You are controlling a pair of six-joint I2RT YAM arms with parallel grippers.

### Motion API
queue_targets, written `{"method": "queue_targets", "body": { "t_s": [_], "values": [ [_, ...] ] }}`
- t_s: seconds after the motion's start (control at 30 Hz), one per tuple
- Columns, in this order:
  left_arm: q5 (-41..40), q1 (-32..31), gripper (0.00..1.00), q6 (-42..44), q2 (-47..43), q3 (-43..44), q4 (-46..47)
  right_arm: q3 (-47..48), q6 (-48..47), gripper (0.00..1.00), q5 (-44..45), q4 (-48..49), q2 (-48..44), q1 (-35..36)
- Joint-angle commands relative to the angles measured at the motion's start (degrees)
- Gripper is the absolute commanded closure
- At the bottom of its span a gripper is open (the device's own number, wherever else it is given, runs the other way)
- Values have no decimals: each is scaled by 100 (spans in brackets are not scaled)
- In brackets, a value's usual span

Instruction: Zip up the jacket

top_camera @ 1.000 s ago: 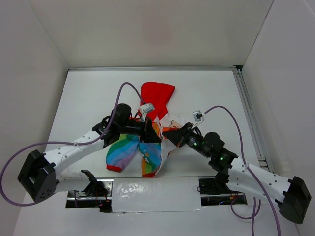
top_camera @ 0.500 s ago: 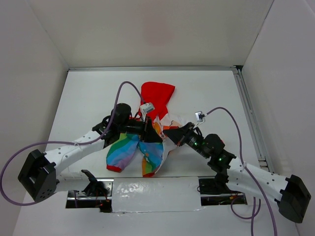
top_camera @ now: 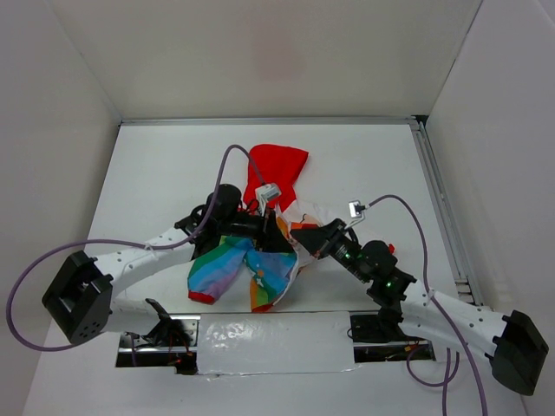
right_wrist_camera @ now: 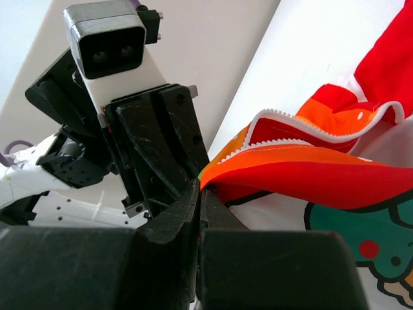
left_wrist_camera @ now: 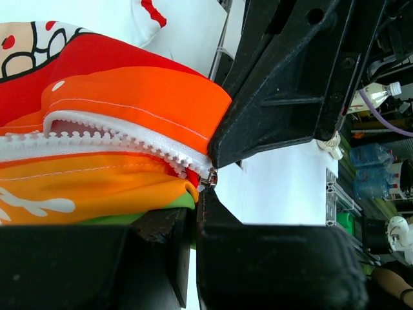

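The jacket [top_camera: 247, 269] lies in the middle of the table, rainbow body toward me and red hood [top_camera: 277, 165] at the far end. My left gripper [top_camera: 282, 232] meets my right gripper [top_camera: 302, 234] at the jacket's open front. In the left wrist view the left gripper [left_wrist_camera: 195, 206] is shut on green and orange fabric just under the metal zipper slider [left_wrist_camera: 208, 179]. White zipper teeth [left_wrist_camera: 116, 139] run off to the left. The right gripper [right_wrist_camera: 200, 187] is shut on the tip of the orange-red front edge [right_wrist_camera: 284, 165], with more zipper teeth [right_wrist_camera: 290, 126] above it.
White walls box in the table on three sides. A metal rail [top_camera: 438, 199] runs along the right edge, and a white taped strip [top_camera: 269, 334] lies between the arm bases. Purple cables [top_camera: 227, 160] loop above both arms. White printed lining [right_wrist_camera: 361, 239] shows under the right gripper.
My left arm has pushed rightward, carrying its gripper and the held fabric toward the right gripper. The right gripper has turned slightly. Both stay shut.
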Motion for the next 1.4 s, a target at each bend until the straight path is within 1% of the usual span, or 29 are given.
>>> {"method": "queue_targets", "body": {
  "t_s": [0.0,0.23,0.37,0.53,0.6,0.63,0.67,0.7,0.73,0.8,0.83,0.9,0.93,1.03,1.07,1.13,1.2,1.27,1.3,1.37],
  "values": [
    [200,-302,100,-57,138,3,5,110,279,100,357,690,-259,-36],
    [-205,-653,100,-4,173,117,-223,74,455,100,542,574,-268,-28],
    [-100,-724,100,-92,190,30,-118,66,446,100,647,530,-338,-28],
    [-153,-864,100,-75,340,82,-214,65,446,100,779,364,-584,-19],
    [-143,-865,100,-101,375,108,-232,144,333,100,770,153,-645,-28],
    [-274,-865,100,-101,384,161,-354,214,262,100,727,22,-654,-36],
    [-397,-856,100,-92,349,283,-433,328,209,100,709,-449,-646,-36],
    [-529,-838,100,-66,314,372,-504,556,122,100,665,-724,-602,-36],
    [-843,-812,100,-48,287,459,-739,671,-45,99,569,-1318,-567,-36],
    [-1022,-602,100,-39,226,723,-952,1004,-256,91,463,-1919,-453,-36],
    [-1153,-540,100,-22,217,794,-1048,1093,-318,88,463,-2479,-426,-36],
    [-1312,-496,100,22,190,1004,-1163,1295,-581,80,410,-2912,-400,-36],
    [-1408,-487,100,127,199,1153,-1338,1374,-791,69,427,-3446,-400,-28],
    [-1593,-478,100,180,269,1356,-1576,1586,-1126,55,331,-4134,-539,-28],
    [-1594,-452,100,189,278,1400,-1603,1612,-1240,52,305,-4224,-575,-28],
    [-1550,-373,100,154,296,1436,-1673,1683,-1364,47,532,-4601,-698,-28],
    [-1524,-302,100,110,296,1410,-1673,1779,-1408,36,725,-4978,-733,-19],
    [-1418,-197,100,84,261,1357,-1665,1945,-1567,30,805,-5199,-672,-28],
    [-1383,-153,100,75,252,1331,-1630,2016,-1636,29,771,-5348,-585,-28],
    [-1287,-83,100,75,252,1330,-1612,2008,-1777,29,491,-5289,-523,-10]
  ]
}}
